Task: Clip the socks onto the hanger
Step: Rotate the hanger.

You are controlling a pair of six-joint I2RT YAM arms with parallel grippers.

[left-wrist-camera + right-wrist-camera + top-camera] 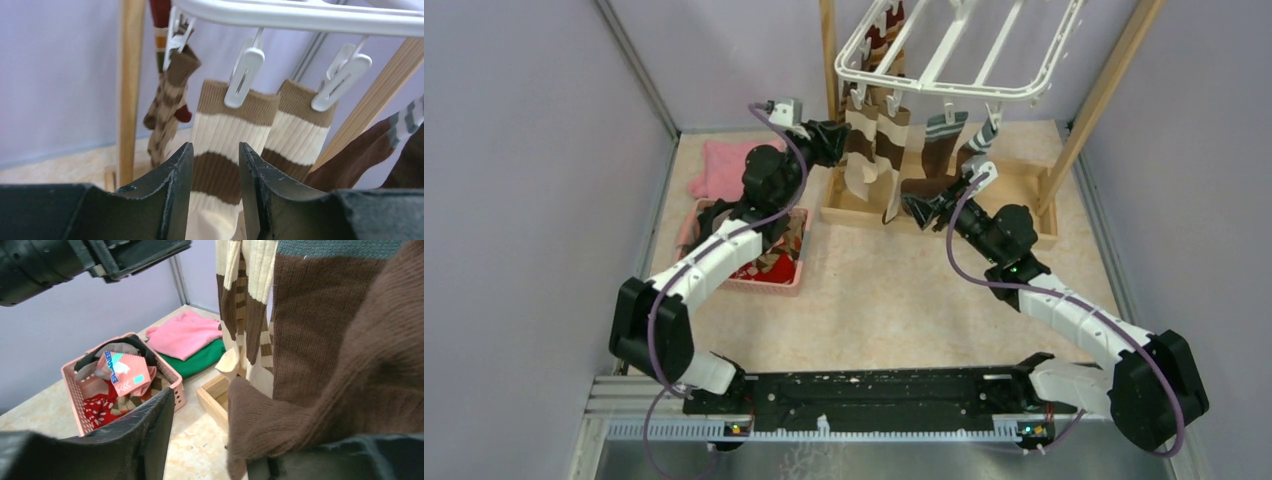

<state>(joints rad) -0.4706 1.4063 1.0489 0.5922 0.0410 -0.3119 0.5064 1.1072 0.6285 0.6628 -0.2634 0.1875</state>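
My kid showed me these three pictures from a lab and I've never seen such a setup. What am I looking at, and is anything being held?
Two robot arms are bolted at the table's near edge, each ending in a two-finger gripper. The overhead picture looks down from behind them; the other two come from cameras on the wrists.

A white hanger with clips hangs from a wooden frame. Striped socks and a dark brown sock are clipped to it. On the table sit a pink basket of more socks and folded pink and green cloths.

The left gripper is empty, its fingers pointing at a striped sock but short of it. The right gripper is open, with the brown sock's end draped against one finger.
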